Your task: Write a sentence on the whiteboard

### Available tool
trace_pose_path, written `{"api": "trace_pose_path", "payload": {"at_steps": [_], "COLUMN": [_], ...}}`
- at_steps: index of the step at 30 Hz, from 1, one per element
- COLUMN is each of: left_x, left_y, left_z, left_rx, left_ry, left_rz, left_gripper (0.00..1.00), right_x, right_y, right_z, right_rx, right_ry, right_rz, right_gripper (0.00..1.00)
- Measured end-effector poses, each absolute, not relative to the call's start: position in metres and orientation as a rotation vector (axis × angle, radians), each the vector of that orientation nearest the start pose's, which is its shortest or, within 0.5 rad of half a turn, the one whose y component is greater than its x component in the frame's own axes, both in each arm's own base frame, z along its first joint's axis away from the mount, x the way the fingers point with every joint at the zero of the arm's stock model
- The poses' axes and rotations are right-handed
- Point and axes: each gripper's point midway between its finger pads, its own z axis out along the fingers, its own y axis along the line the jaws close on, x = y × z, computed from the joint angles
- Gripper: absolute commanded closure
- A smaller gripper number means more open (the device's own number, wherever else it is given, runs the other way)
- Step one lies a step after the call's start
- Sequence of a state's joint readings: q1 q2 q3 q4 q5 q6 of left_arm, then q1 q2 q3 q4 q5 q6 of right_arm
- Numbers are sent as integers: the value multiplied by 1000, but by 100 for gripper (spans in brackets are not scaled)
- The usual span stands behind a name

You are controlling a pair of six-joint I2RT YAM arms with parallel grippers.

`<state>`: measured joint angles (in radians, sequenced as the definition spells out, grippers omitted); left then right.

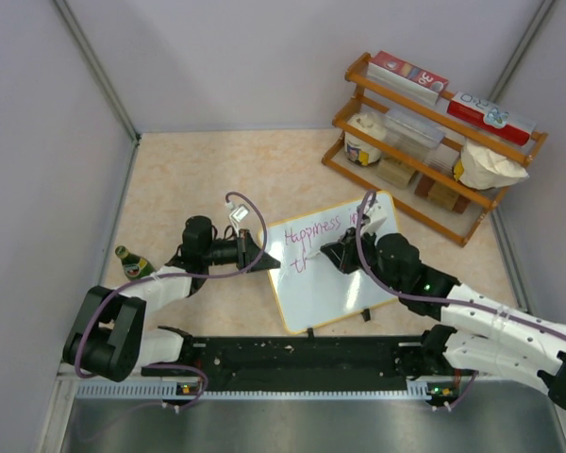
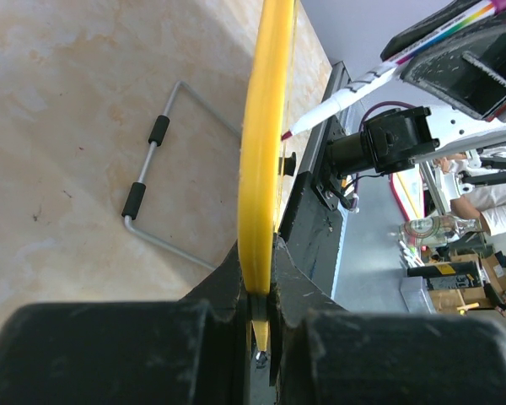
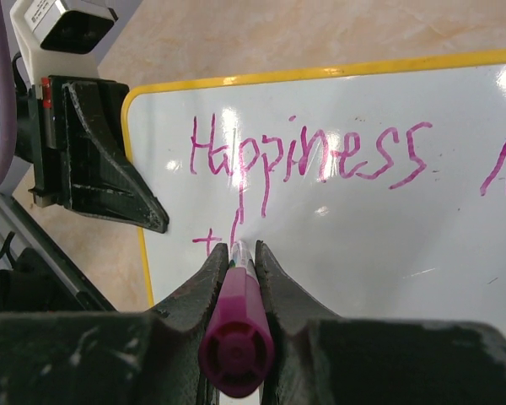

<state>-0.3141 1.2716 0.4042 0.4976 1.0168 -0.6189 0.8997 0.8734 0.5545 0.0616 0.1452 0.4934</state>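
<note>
The whiteboard (image 1: pixel 335 288), white with a yellow frame, lies tilted in the middle of the table. It carries magenta writing, "Happiness i" on the first line and "t" plus a stroke on the second. My left gripper (image 1: pixel 269 262) is shut on the board's left edge; the left wrist view shows the yellow frame (image 2: pixel 261 152) pinched between the jaws of that gripper (image 2: pixel 260 261). My right gripper (image 3: pixel 239 253) is shut on a magenta marker (image 3: pixel 236 337). The marker's tip rests on the whiteboard (image 3: pixel 363 253) at the second line's stroke.
A wooden rack (image 1: pixel 434 142) with boxes, a tub and bags stands at the back right. A green bottle (image 1: pixel 132 262) stands at the left near the wall. A wire stand (image 2: pixel 156 169) is under the board. A black rail (image 1: pixel 302 359) runs along the near edge.
</note>
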Motion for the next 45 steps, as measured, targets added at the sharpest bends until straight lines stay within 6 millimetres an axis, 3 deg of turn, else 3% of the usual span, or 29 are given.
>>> {"api": "trace_pose_path", "payload": {"at_steps": [21, 36, 45], "left_x": [207, 207, 207], "left_y": [-237, -237, -238], "left_z": [133, 133, 133], "left_rx": [440, 439, 440], "left_ry": [2043, 2044, 2043], "left_rz": [-1573, -1573, -1573], "left_gripper": [100, 100, 100], "right_x": [222, 206, 204], "right_y": [253, 249, 243], "right_z": [205, 185, 188], "right_rx": [-274, -266, -258], "right_ry": [1875, 1913, 1910], "right_rz": [791, 853, 842], "right_gripper": [100, 100, 100]}}
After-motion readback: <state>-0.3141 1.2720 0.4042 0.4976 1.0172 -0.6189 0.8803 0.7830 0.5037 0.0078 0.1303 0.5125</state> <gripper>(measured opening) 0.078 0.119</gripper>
